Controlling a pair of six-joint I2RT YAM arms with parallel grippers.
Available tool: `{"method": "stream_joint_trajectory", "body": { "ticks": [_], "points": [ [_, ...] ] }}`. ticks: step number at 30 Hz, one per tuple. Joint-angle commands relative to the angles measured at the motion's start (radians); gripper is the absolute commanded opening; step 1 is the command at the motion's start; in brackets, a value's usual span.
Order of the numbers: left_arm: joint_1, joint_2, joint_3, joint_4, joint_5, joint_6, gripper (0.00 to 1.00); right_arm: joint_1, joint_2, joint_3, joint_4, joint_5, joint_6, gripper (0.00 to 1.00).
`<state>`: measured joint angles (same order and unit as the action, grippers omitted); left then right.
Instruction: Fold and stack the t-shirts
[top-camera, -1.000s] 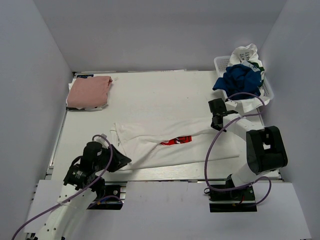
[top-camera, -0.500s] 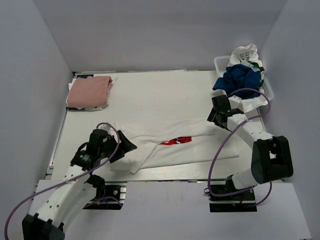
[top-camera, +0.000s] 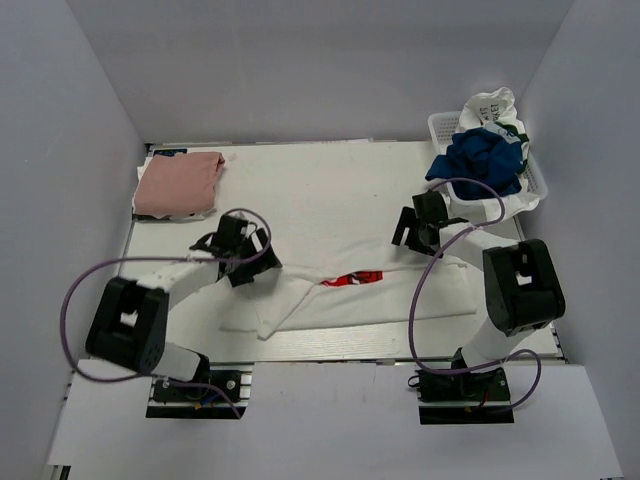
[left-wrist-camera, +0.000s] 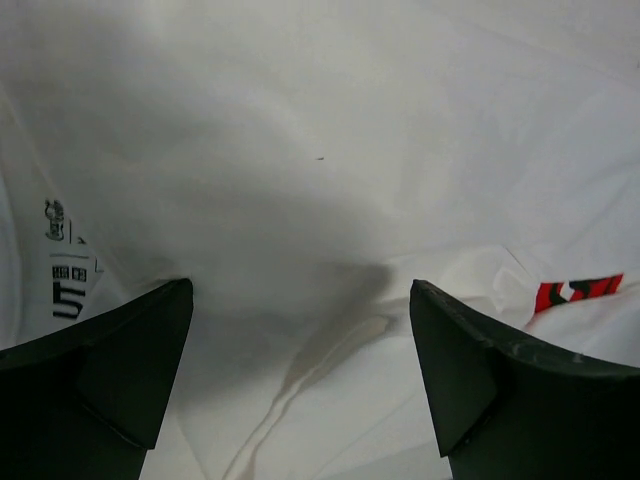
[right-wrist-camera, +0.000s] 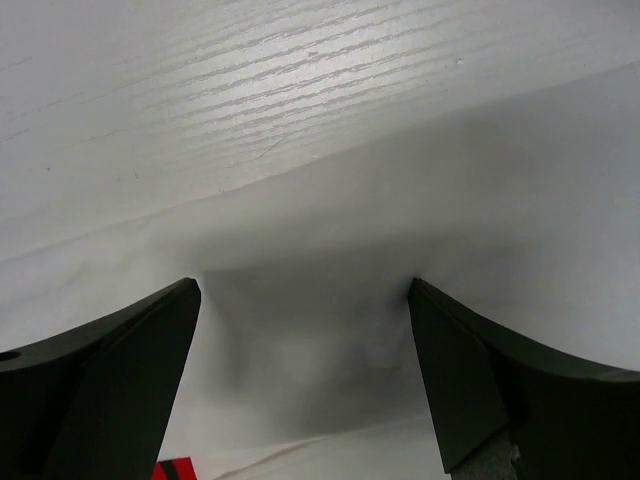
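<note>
White cloth tee (top-camera: 350, 295), red rectangular print showing, lies as a long creased band near the table's (top-camera: 330, 190) near edge. Left gripper (top-camera: 245, 258) and right gripper (top-camera: 412, 230) stand over its far edge, jaws spread wide, holding nothing. Salmon tee (top-camera: 178, 185), folded square, sits at the far-left corner.

Printed t-shirt (top-camera: 350, 295): lies on the table (top-camera: 320, 190).
Folded t-shirt (top-camera: 178, 184): behind the printed t-shirt, to its left.
Basket (top-camera: 437, 126): behind it, right, holding heaped t-shirts (top-camera: 480, 155).
Left gripper (top-camera: 248, 264): over its left end.
Right gripper (top-camera: 409, 230): over its rear right edge.
</note>
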<state>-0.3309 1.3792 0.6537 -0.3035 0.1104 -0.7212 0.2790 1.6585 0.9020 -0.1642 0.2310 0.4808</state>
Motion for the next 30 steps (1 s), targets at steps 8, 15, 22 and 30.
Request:
{"method": "stream_joint_trajectory", "body": {
  "ticks": [8, 15, 22, 30],
  "points": [
    [0.041, 0.872, 0.917, -0.103, -0.042, 0.262, 1.00, 0.169, -0.244, -0.264, -0.087, -0.129, 0.152, 0.90],
    [0.032, 1.410, 1.833, -0.126, 0.260, 0.278, 1.00, 0.540, -0.353, -0.417, -0.057, -0.283, 0.216, 0.90],
    [-0.023, 1.500, 1.870, 0.090, 0.282, 0.226, 1.00, 0.776, -0.350, -0.370, 0.021, -0.463, -0.014, 0.90],
    [-0.023, 1.456, 1.802, 0.250, 0.305, 0.190, 1.00, 0.833, -0.312, -0.272, 0.092, -0.438, -0.131, 0.90]
  ]
}}
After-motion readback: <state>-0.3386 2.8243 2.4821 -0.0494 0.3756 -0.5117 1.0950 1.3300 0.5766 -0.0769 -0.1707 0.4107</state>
